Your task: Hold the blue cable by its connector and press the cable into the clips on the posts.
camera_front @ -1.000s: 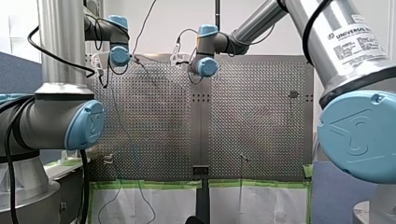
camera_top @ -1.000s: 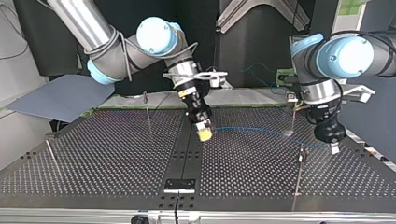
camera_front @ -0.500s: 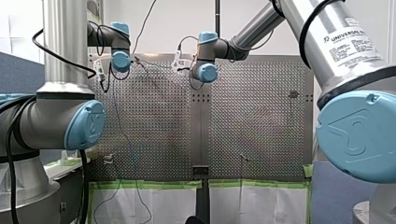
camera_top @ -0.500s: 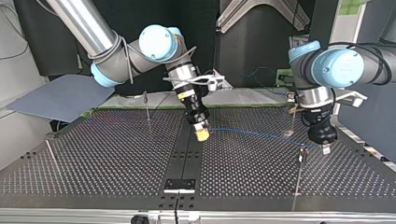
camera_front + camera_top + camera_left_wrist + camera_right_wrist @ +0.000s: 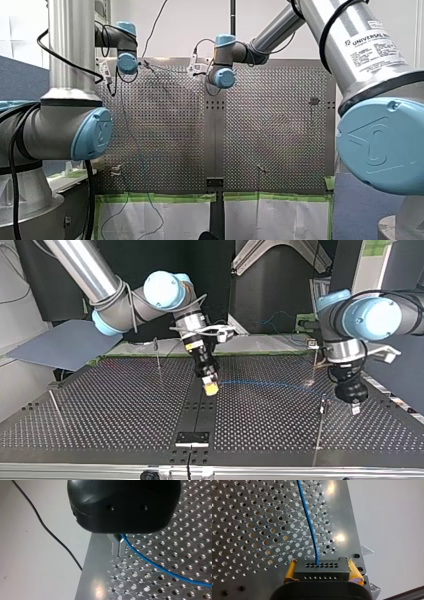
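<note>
Table (image 5: 100, 410) perforated metal, blue cable (image 5: 265, 384) across; green tape (image 5: 160, 197) along edge; white wall (image 5: 200, 20).

two arms (image 5: 120, 295) (image 5: 380, 320), two grippers (image 5: 210, 389) (image 5: 355, 409) – one blue cable (image 5: 309, 522), one connector (image 5: 322, 570), four posts (image 5: 157, 357) (image 5: 55, 407) (image 5: 319, 430) (image 5: 314, 365), one perforated table (image 5: 125, 415)

The blue cable (image 5: 265, 384) is stretched in a shallow arc over the table (image 5: 125, 405), from the middle toward the top view's right edge. Its dark grey connector (image 5: 322, 570), a flat block with rows of small holes, is clamped between the yellow pads (image 5: 289, 572) of my right gripper (image 5: 210, 388). The other stretch is pinched by my left gripper (image 5: 355, 409). Thin upright posts (image 5: 314, 365) are set near the far edge and the right edge; their clips are too small to be made out.
</note>
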Available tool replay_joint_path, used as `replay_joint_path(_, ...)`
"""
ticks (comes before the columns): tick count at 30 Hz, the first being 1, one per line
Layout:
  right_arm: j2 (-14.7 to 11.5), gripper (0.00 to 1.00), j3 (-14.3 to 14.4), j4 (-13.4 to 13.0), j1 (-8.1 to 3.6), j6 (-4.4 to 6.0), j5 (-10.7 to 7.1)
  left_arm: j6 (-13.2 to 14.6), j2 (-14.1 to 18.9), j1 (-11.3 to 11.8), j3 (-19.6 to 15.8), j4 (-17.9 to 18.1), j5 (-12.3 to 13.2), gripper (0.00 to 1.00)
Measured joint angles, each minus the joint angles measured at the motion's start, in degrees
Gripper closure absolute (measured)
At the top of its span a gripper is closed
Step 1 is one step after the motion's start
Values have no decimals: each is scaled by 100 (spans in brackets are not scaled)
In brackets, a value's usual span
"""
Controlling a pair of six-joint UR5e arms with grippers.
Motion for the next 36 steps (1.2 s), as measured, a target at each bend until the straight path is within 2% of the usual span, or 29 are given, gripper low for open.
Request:
replay_joint_path(9, 4, 100, -172, 9, -102, 0, -62, -39, -110, 116, 141, -4, 66, 100)
replay_joint_path(17, 14, 100, -234, 4, -273, -5, -120, -211, -387, 160, 304, 12, 187, 100)
replay_joint_path(26, 34, 100, -361, 3, -411, 0, -192, -356, -423, 169, 584, 7, 280, 100)
replay_joint_path(36, 81, 100, -385, -4, -533, 0, -205, -433, -437, 205, 692, -27, 298, 100)
